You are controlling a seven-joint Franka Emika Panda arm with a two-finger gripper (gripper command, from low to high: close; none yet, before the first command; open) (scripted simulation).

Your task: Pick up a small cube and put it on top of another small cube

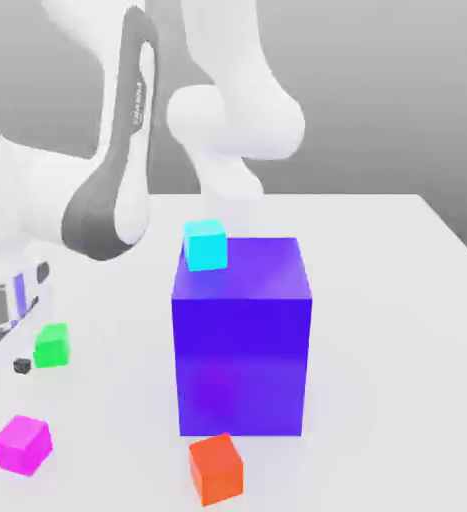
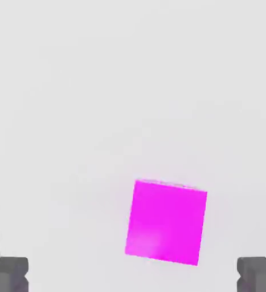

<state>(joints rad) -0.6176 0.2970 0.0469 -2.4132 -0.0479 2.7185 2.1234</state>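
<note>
My white arm (image 1: 217, 110) fills the upper left of the exterior view above the white table (image 1: 397, 300), where the big blue-purple cube (image 1: 242, 340) stands at centre with a cyan cube (image 1: 205, 245) touching its upper left corner and an orange-red cube (image 1: 216, 468) just below its front edge. The green cube (image 1: 52, 345) sits at mid left, apart from the magenta cube (image 1: 22, 444) in the lower left corner. My pincer (image 2: 134, 274) is spread wide and holds nothing, one fingertip (image 2: 7, 272) in each bottom corner of the hand view, with the magenta cube (image 2: 166, 221) just above them.
</note>
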